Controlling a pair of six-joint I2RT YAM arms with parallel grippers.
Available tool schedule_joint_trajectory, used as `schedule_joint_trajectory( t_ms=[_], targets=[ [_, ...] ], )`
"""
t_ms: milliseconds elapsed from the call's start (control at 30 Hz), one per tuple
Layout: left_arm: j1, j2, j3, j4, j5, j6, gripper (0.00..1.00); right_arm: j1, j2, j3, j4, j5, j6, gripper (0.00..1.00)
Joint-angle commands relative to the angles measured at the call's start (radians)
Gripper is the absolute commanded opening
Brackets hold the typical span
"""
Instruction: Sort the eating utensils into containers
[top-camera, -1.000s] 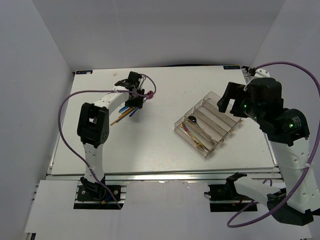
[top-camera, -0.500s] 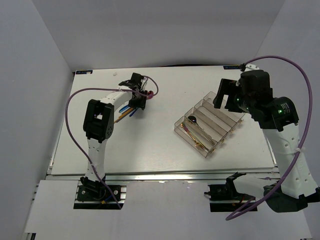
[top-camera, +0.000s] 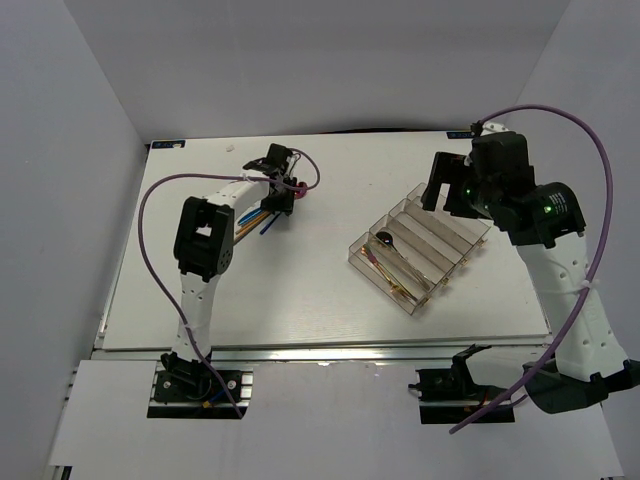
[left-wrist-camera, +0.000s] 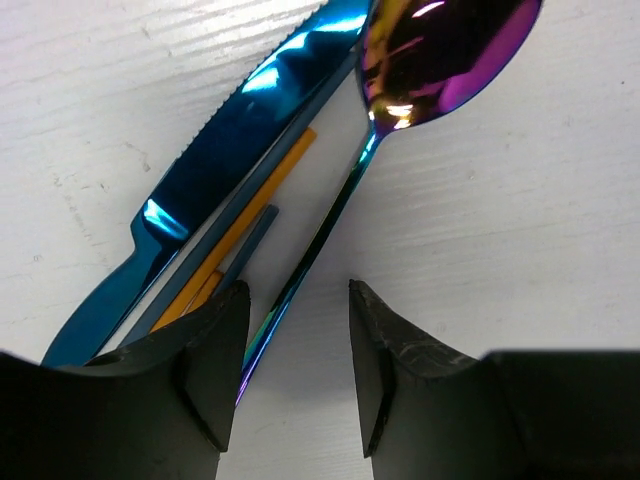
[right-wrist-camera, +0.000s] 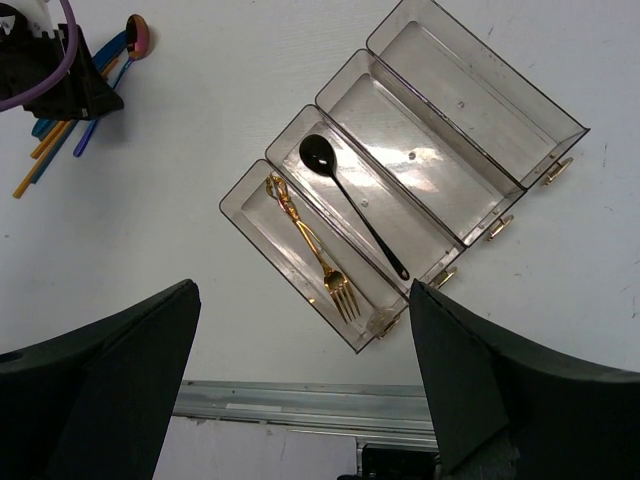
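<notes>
Straddling the slim handle of the glossy rainbow spoon (left-wrist-camera: 440, 50) near the far left corner, the left gripper (left-wrist-camera: 298, 340) has its fingers spread. The right gripper (right-wrist-camera: 300, 385), also spread, hovers above the clear four-slot tray (right-wrist-camera: 470, 110) near the right edge.

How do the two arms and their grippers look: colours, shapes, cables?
The left arm and right arm have white links and bulky black joint housings; a purple cable loops along each. Green lights glow on the right arm's housings. The left gripper and right gripper have matte black, wedge-shaped fingers.
</notes>
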Motion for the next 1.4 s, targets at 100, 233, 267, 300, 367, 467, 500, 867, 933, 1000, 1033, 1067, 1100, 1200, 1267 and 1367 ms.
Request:
schedule_joint_trajectory(
  t_ms=[100,233,267,300,367,467,500,867,933,1000,1033,1067,1100,1200,1267,1367],
  targets=[
    [-0.081,0.104,0.068,-0.043,-0.059,-0.019,0.51,0.004,0.014,0.039,0.056,-0.012,-0.004,0.89],
    [-0.083,0.155,0.108,-0.057,-0.075,-0.023,0.46,0.004,0.010,0.032,0.050,-0.009,-0.007,0.90],
    [-0.083,0.164,0.111,-0.059,-0.073,-0.026,0.43,0.004,0.007,0.029,0.047,-0.001,-0.009,0.89],
    [-0.083,0.166,0.111,-0.059,-0.073,-0.028,0.42,0.004,0.004,0.028,0.044,0.004,-0.012,0.89],
    [-0.085,0.172,0.114,-0.060,-0.067,-0.032,0.37,0.004,0.001,0.026,0.041,0.013,-0.018,0.89],
    [-0.091,0.184,0.120,-0.065,-0.076,-0.034,0.35,0.003,0.004,0.032,0.039,0.016,-0.023,0.89],
    [-0.091,0.199,0.140,-0.075,-0.087,-0.039,0.36,0.004,0.008,0.037,0.039,0.014,-0.026,0.89],
    [-0.108,0.270,0.226,-0.141,-0.102,-0.057,0.05,0.004,0.001,0.017,0.042,0.005,-0.027,0.89],
    [-0.111,0.255,0.208,-0.148,-0.105,-0.062,0.00,0.004,-0.006,0.002,0.046,0.005,-0.020,0.89],
    [-0.111,0.201,0.156,-0.141,-0.107,-0.071,0.00,0.004,-0.013,-0.006,0.053,-0.001,-0.015,0.89],
    [-0.111,0.174,0.133,-0.135,-0.104,-0.086,0.00,0.004,-0.018,-0.011,0.056,-0.004,-0.009,0.89],
    [-0.111,0.144,0.088,-0.126,-0.101,-0.098,0.00,0.004,-0.026,-0.020,0.061,-0.007,-0.007,0.89],
    [-0.111,0.083,0.074,-0.118,-0.102,-0.117,0.00,0.004,-0.030,-0.024,0.068,-0.009,-0.004,0.89],
    [-0.120,-0.079,0.030,-0.100,-0.078,-0.262,0.00,0.004,-0.056,-0.053,0.087,-0.019,0.013,0.89],
    [-0.132,-0.145,0.007,-0.083,-0.093,-0.325,0.00,0.004,-0.062,-0.066,0.093,-0.025,0.022,0.89],
    [-0.143,-0.253,-0.054,-0.036,-0.087,-0.434,0.00,0.004,-0.075,-0.086,0.108,-0.038,0.040,0.89]
  ],
)
